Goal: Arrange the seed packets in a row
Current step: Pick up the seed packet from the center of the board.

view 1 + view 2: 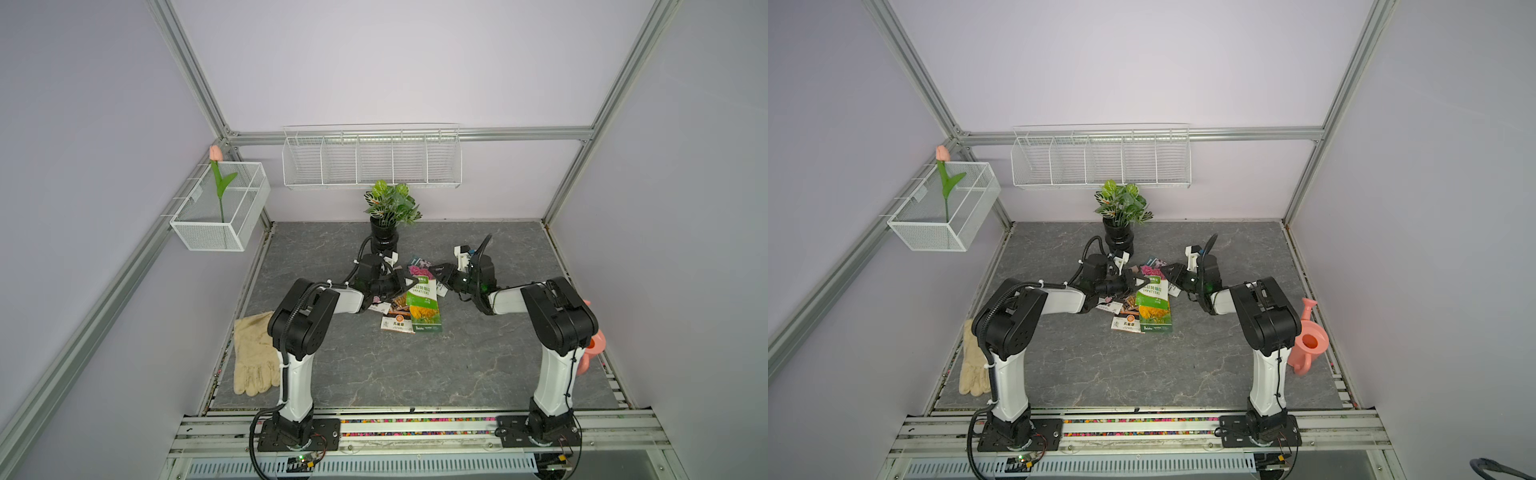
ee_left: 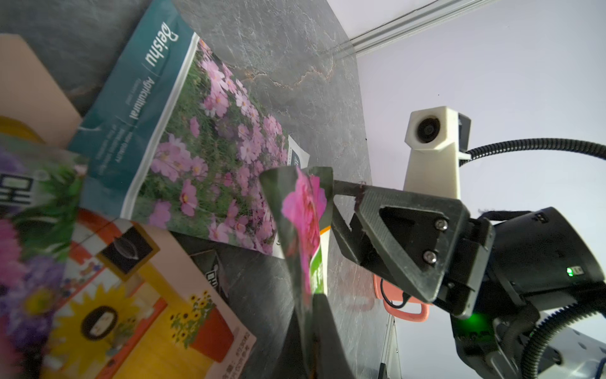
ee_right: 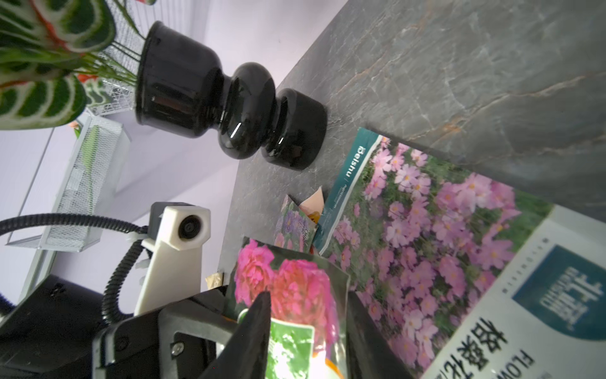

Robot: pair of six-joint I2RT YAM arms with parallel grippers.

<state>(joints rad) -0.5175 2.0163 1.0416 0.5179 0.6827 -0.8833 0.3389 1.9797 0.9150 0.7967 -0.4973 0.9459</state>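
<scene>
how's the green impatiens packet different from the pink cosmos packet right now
Pose: the green impatiens packet is pinched in the left gripper, raised and curled; the pink cosmos packet lies flat on the table.
Print: the impatiens packet has a few large magenta blooms over a green label; the cosmos packet has many small pale pink flowers beside a teal band.
Both are glossy flower seed packets.

a vase (image 1: 384,240) is seen just beyond the left gripper (image 1: 405,283), a glove (image 1: 253,353) well to the left of it, a watering can (image 1: 1308,341) well to the right of the right gripper (image 1: 1169,273).
</scene>
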